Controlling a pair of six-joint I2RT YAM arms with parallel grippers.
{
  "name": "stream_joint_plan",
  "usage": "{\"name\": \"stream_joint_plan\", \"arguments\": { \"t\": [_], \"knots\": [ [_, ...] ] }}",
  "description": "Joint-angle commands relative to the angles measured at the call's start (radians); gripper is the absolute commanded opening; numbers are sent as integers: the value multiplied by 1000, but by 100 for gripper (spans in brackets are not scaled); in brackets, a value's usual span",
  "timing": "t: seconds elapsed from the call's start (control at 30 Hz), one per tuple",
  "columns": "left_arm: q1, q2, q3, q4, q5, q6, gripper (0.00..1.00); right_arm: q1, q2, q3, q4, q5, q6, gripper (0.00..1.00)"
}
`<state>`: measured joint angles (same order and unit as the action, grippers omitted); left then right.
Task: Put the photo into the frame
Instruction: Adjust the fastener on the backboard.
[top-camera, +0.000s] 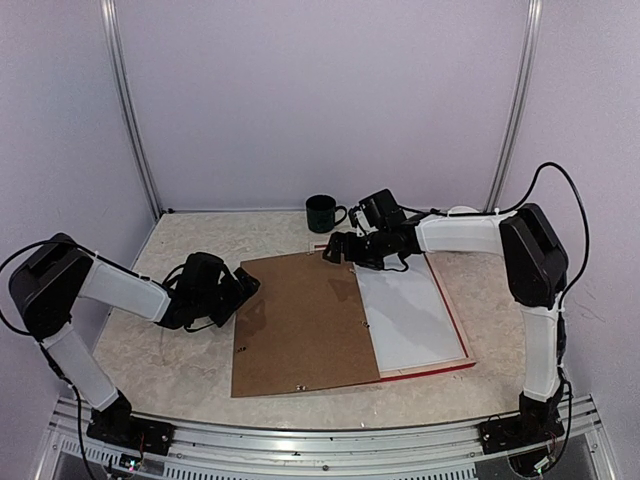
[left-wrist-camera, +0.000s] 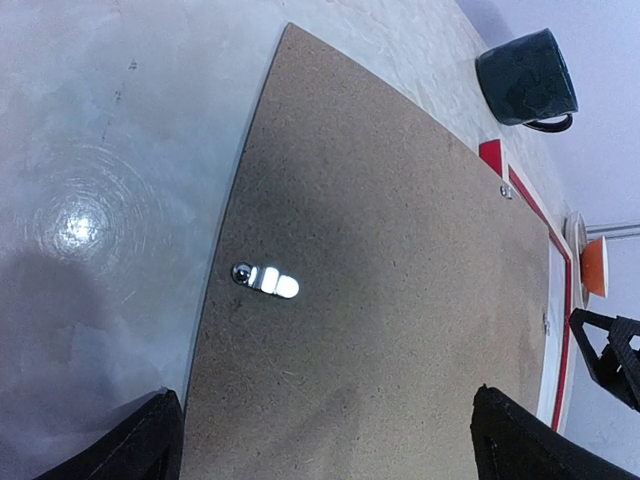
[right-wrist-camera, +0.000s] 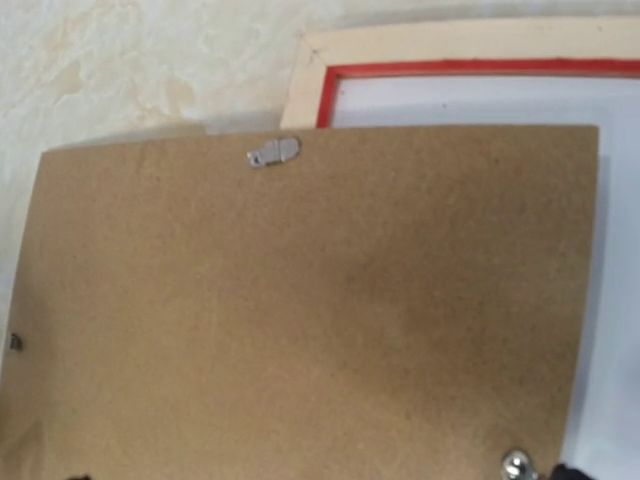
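While the brown hardboard backing board (top-camera: 300, 325) is lying half across the large red rectangular frame (top-camera: 430, 370) overhead, the white-backed paper photo (top-camera: 410, 315) is seemingly sitting inside already, face down; right fingers (top-camera: 335, 250) are gaping, empty. Left wrist: left fingers (left-wrist-camera: 140, 445) are gaping too. Right wrist: board is awaiting seating.

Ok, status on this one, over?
Left gripper, right gripper open, empty. Frame lies back up, white sheet inside. Brown backing board covers its left part, in the way.
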<state>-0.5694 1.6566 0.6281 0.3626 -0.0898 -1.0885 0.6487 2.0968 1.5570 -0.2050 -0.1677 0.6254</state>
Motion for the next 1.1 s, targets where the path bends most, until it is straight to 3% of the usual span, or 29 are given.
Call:
{"name": "stream_joint_plan", "arguments": {
  "t": [0.0, 0.37, 1.07],
  "knots": [
    [-19, 52, -26, -99, 45, -22, 99, 9, 17, 27, -13, -2, -6, 99],
    [-20, 49, -27, -99, 42, -25, 99, 9, 61, 83, -45, -3, -16, 99],
    [-20, 49, -31, -96, 43, -28, 99, 8, 71, 20, -11, -23, -3, 99]
  ]
}}
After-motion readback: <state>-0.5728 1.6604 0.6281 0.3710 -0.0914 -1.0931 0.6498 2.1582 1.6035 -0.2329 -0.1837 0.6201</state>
